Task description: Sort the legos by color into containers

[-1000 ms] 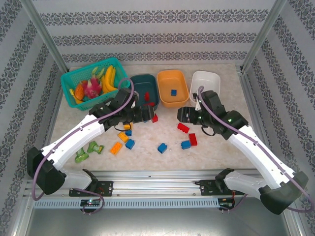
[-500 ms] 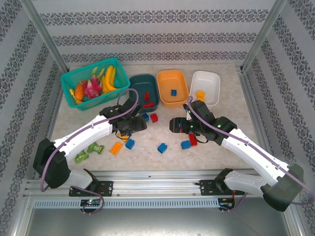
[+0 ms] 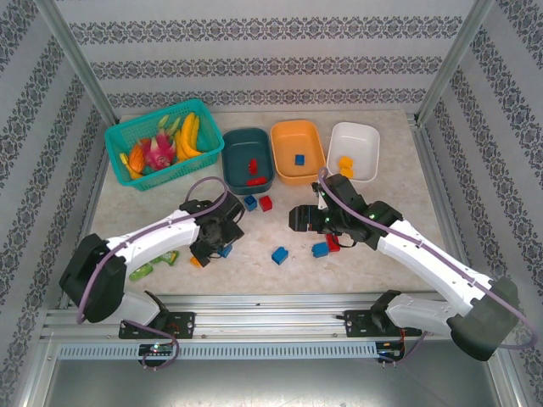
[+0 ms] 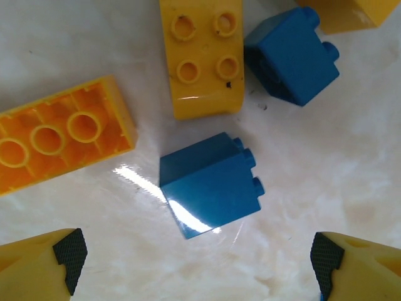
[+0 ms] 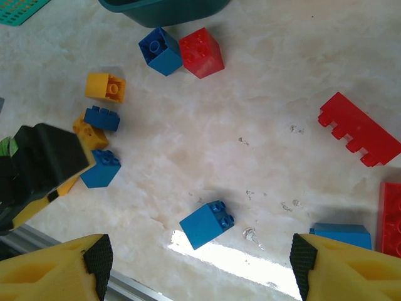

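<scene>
The left gripper (image 4: 197, 266) is spread wide and holds nothing. Its pads (image 4: 67, 249) hang low over the table (image 3: 407, 170). Just ahead of them lies one blue brick (image 4: 210, 185) on its side. Past it are a yellow brick (image 4: 200, 59) with its studs up, a second blue brick (image 4: 291, 53), an orange brick (image 4: 59, 141) with its underside up, and the corner of another yellow piece (image 4: 341, 12). That makes five legos in the left wrist view.

The right gripper (image 5: 200, 266) is also wide open and empty, above a lone blue lego (image 5: 207, 222). To its right a blue block (image 5: 341, 235) lies beside a red block (image 5: 391, 216), with a long red brick (image 5: 357, 128) farther out. A blue-and-red pair (image 5: 182, 51) sits side by side just short of the teal tub (image 5: 163, 9). Five more legos lie by the left gripper. In all eleven lie loose in the right wrist view: five blue, three red, two yellow and one orange.

The three tubs stand in a row at the far side. The teal tub holds two red legos (image 3: 254, 173), the orange tub (image 3: 297, 125) holds one blue lego (image 3: 299, 158), and the white tub (image 3: 361, 144) holds what look like two yellow legos (image 3: 345, 166). One basket (image 3: 119, 161) stands to their left.
</scene>
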`<move>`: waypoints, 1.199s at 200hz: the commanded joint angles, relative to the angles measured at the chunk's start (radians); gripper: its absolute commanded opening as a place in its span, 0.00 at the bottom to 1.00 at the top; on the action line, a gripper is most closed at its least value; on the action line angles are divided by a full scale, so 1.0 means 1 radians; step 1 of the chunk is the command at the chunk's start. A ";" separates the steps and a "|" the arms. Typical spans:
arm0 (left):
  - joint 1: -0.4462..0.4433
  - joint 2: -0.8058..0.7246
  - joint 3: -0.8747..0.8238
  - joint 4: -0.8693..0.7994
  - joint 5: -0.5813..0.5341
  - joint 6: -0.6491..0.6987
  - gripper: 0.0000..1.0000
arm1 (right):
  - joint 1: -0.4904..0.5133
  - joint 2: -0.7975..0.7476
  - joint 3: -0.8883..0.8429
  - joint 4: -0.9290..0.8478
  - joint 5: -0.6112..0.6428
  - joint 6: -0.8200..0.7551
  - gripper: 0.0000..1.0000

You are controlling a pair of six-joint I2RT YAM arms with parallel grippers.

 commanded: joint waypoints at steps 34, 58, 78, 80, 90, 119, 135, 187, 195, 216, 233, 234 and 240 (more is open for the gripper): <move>-0.007 0.077 -0.003 0.084 -0.008 -0.257 0.88 | 0.007 -0.002 -0.023 0.072 -0.093 -0.006 0.78; -0.006 0.116 0.034 0.056 -0.035 -0.246 0.84 | 0.007 -0.011 -0.033 0.072 -0.096 -0.005 0.78; -0.005 0.132 0.011 0.067 -0.024 -0.268 0.79 | 0.006 -0.013 -0.037 0.072 -0.098 -0.003 0.78; -0.005 0.134 0.008 0.072 -0.024 -0.269 0.78 | 0.006 -0.013 -0.037 0.072 -0.098 -0.003 0.78; -0.003 0.136 -0.009 0.092 -0.029 -0.275 0.75 | 0.004 -0.014 -0.038 0.074 -0.100 -0.003 0.79; 0.007 0.139 -0.014 0.093 -0.058 -0.260 0.64 | 0.003 -0.013 -0.043 0.095 -0.127 -0.002 0.79; 0.007 0.133 -0.018 0.089 -0.066 -0.250 0.59 | 0.001 -0.010 -0.044 0.107 -0.144 0.001 0.79; 0.008 0.095 -0.045 0.084 -0.076 -0.247 0.45 | -0.004 -0.002 -0.033 0.114 -0.143 0.009 0.79; 0.008 0.088 -0.041 0.075 -0.080 -0.242 0.44 | -0.004 0.000 -0.027 0.114 -0.143 0.010 0.79; 0.006 0.056 0.004 0.032 -0.091 -0.203 0.39 | -0.010 -0.007 0.006 0.083 -0.104 0.004 0.79; -0.008 0.032 0.103 -0.019 -0.111 -0.122 0.37 | -0.043 -0.040 0.049 0.059 -0.058 0.013 0.78; -0.009 0.033 0.110 -0.022 -0.112 -0.116 0.37 | -0.045 -0.043 0.054 0.059 -0.053 0.013 0.78; -0.012 0.039 0.167 -0.049 -0.120 -0.077 0.37 | -0.059 -0.057 0.070 0.053 -0.021 0.020 0.79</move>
